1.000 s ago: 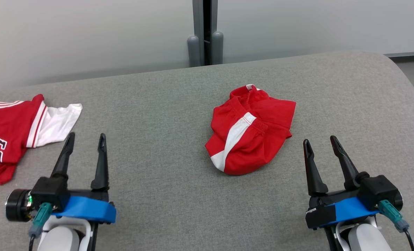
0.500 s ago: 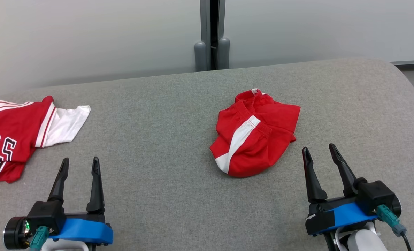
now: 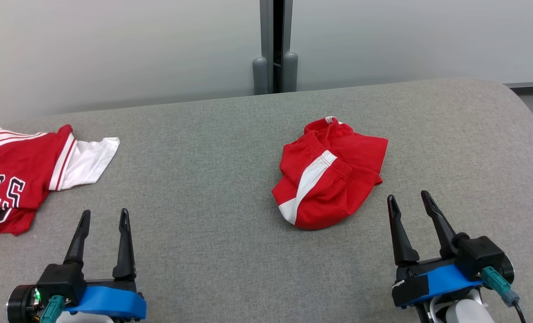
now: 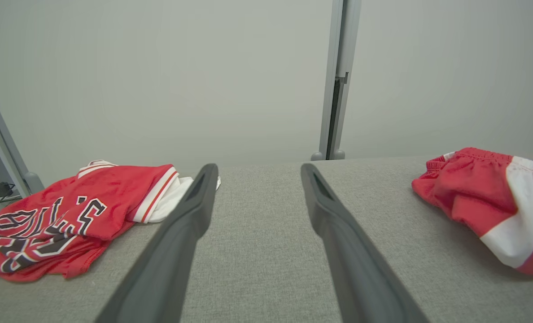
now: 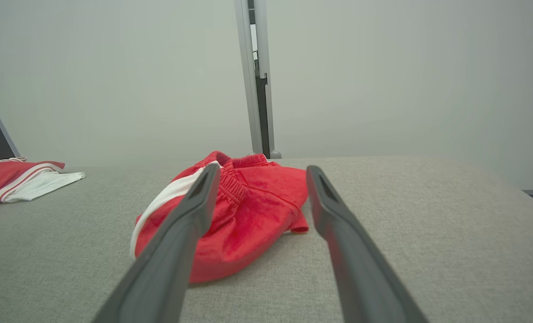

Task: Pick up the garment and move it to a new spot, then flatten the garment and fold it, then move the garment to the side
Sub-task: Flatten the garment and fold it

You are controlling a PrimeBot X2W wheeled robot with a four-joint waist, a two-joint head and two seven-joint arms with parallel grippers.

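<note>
Your grey worktop has two red pieces on it. The jersey lies rumpled at the far left, well apart from everything else. The shorts sit bunched up right of centre, and I'd guess those are your garment.

Both grippers hover at the near edge. The left gripper has its fingers spread with nothing in them. The right gripper is also open and empty, just short of the shorts' near-right side.

So you're at step one, the pick-up, and it isn't started yet. For the next move I reckon you reach the right one forward and a bit left, drop onto a raised fold, and pinch enough cloth that the bundle lifts in one go.
</note>
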